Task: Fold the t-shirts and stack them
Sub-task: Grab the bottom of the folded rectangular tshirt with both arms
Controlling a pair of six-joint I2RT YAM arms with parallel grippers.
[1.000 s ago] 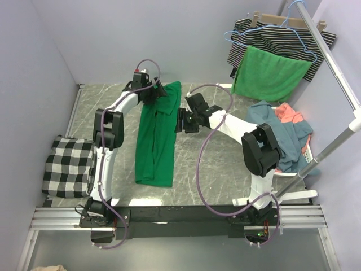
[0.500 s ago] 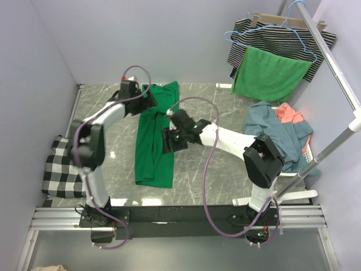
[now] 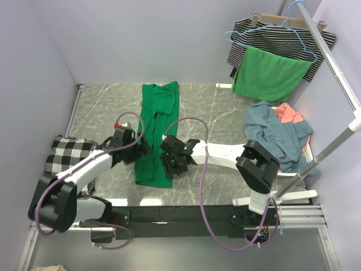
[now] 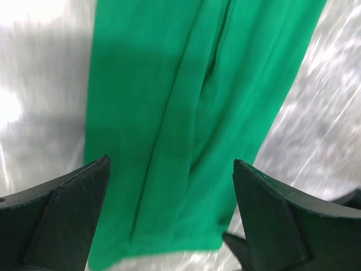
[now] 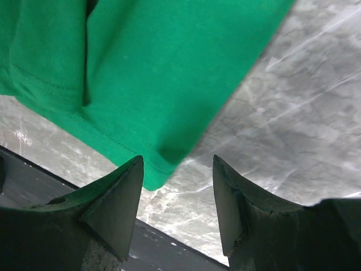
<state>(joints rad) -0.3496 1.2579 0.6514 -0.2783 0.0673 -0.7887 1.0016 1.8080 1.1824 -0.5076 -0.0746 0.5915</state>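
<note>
End effector on the left (image 3: 140, 149) gapes wide, right end effector (image 5: 177, 164) half-open, both empty above the limp green t-shirt (image 3: 158, 121), probably best pinched at hem corners.

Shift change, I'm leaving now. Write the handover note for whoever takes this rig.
Left gripper: jaws open, empty, over the near half of the green t-shirt.
Right gripper: jaws open, empty, at that shirt's near right corner.
Where: the green t-shirt lies flat on the marble table as a long narrow strip. The blue t-shirt and coral t-shirt are heaped unfolded at the table's right edge.
Done: the green one looks folded lengthwise.
Left: fold it crosswise, fold the other two, stack all three.
</note>
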